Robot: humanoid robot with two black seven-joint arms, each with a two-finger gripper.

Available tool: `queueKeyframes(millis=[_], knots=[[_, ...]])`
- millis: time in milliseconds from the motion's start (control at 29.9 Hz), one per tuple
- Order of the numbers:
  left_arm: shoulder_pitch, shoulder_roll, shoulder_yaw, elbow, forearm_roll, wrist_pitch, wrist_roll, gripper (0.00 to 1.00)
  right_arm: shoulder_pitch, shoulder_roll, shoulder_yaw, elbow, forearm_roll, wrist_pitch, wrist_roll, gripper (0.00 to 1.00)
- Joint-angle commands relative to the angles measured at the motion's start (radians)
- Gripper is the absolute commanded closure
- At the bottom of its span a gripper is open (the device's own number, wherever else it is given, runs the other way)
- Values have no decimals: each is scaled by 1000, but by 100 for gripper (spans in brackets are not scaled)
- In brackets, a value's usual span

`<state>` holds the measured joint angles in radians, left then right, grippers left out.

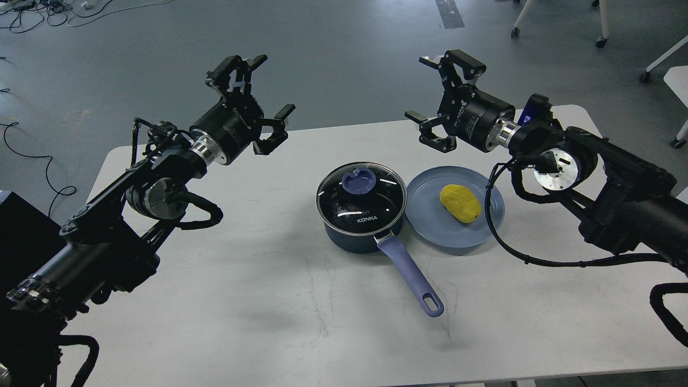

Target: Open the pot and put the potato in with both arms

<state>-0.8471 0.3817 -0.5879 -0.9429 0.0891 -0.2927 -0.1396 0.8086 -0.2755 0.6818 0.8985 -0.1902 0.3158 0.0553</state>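
Note:
The dark navy pot (359,237) stands at the table's middle, its lavender handle (411,277) pointing toward the near right. A round glass lid (361,196) with a blue knob (359,181) covers it. Just to its right, the yellow potato (460,203) lies on a flat blue plate (430,215). My left gripper (258,97) hovers open above the table's far left, well away from the pot. Up beyond the plate, my right gripper (436,97) is raised and open too. Neither holds anything.
The white table (269,301) has bare surface in front and on the left. Past its far edge lies grey floor with cables (32,156) at the left and chair legs (602,21) at the top right.

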Motion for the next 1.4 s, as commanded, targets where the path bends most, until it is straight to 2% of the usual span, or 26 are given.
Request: queueKeyframes(millis=[0, 1370], knots=[[0, 2, 2, -1, 0, 0, 0, 2, 1, 4, 1, -1, 0, -1, -3, 0], [8, 2, 3, -28, 1, -13, 3, 2, 23, 13, -7, 5, -5, -18, -3, 0]])
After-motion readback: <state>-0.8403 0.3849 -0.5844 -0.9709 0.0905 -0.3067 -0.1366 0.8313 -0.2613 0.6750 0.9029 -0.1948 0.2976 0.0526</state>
